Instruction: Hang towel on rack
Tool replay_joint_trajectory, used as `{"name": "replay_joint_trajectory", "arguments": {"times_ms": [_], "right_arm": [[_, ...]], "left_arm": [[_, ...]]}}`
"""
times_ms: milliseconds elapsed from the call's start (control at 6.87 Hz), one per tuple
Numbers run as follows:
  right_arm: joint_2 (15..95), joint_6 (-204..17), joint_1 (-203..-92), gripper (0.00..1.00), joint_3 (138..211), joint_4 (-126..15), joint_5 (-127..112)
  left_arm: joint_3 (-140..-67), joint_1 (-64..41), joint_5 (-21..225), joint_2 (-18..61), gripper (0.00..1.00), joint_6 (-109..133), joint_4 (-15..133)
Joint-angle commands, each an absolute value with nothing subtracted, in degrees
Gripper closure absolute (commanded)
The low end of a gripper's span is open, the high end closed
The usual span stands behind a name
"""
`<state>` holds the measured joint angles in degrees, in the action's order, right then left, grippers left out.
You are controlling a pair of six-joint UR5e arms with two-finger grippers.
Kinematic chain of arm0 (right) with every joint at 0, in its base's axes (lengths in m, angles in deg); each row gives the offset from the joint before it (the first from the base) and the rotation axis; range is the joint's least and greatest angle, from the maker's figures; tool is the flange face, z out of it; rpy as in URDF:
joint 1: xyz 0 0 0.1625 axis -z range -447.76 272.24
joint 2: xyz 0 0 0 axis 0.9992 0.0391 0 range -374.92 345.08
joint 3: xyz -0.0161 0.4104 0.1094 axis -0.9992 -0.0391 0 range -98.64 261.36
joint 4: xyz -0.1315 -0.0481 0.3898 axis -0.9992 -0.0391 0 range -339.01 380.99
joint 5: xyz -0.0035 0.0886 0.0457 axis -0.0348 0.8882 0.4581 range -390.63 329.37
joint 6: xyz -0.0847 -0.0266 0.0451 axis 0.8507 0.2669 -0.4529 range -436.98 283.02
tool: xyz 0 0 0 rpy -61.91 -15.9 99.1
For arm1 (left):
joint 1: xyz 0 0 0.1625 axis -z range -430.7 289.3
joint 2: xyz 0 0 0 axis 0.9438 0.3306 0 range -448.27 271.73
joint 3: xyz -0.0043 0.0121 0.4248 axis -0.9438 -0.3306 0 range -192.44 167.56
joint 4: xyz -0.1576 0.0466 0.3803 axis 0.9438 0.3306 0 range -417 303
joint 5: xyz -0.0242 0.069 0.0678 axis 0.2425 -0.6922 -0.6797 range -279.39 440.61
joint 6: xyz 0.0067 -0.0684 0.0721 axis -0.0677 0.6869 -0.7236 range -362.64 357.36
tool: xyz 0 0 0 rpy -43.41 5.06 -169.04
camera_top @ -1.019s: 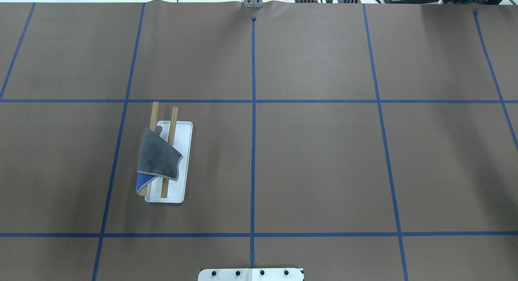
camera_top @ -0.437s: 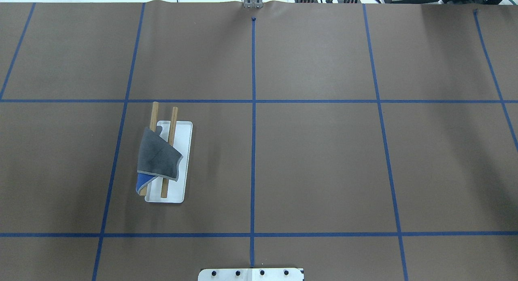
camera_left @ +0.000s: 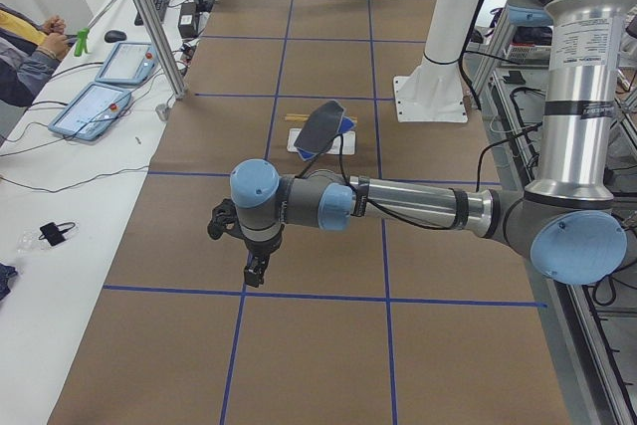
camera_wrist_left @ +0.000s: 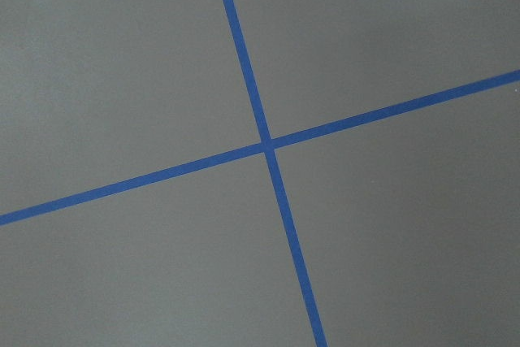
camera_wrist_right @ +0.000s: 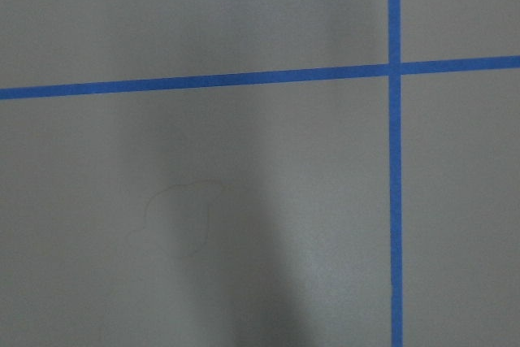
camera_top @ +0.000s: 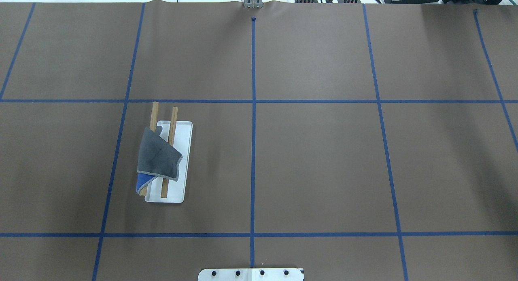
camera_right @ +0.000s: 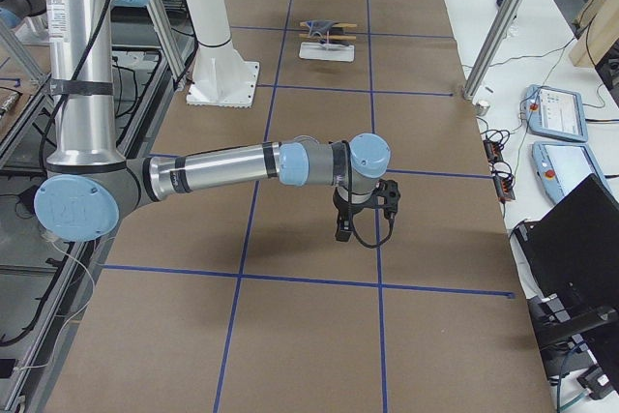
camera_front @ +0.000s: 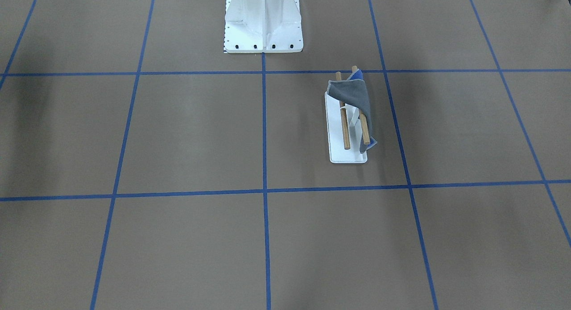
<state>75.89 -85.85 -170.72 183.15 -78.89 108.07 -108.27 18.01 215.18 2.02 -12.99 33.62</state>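
Note:
The towel point(camera_top: 158, 155), dark grey side up with a blue corner showing, is draped over the two wooden dowels of the rack point(camera_top: 184, 151) on the table's left half. It also shows in the front-facing view point(camera_front: 354, 96), over the rack's white base point(camera_front: 341, 155). The left gripper point(camera_left: 254, 271) shows only in the exterior left view, far from the rack, above bare paper. The right gripper point(camera_right: 343, 231) shows clearly only in the exterior right view, pointing down over the table's right end. I cannot tell whether either is open or shut. Both wrist views show only brown paper and blue tape.
The large white bolted pedestal point(camera_front: 263, 20) stands at the robot's side of the table. Blue tape lines grid the brown paper. Tablets point(camera_left: 95, 106) and an operator point(camera_left: 20, 57) are beside the table's far long edge, with metal posts point(camera_right: 493, 36) there.

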Motion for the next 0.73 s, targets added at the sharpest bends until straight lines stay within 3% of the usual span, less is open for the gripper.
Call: {"name": "replay_joint_trajectory", "arguments": {"times_ms": [0,582], "right_arm": [[75.7,-85.7,-171.0,0.00,183.1,-78.9,105.1],[76.0,-85.4,-171.0,0.00,183.1,-78.5,105.1]], "left_arm": [[-108.5,18.1,215.6,2.0,0.02,-13.0,33.7],[-108.0,18.0,215.6,1.4,0.02,-12.8,40.3]]}}
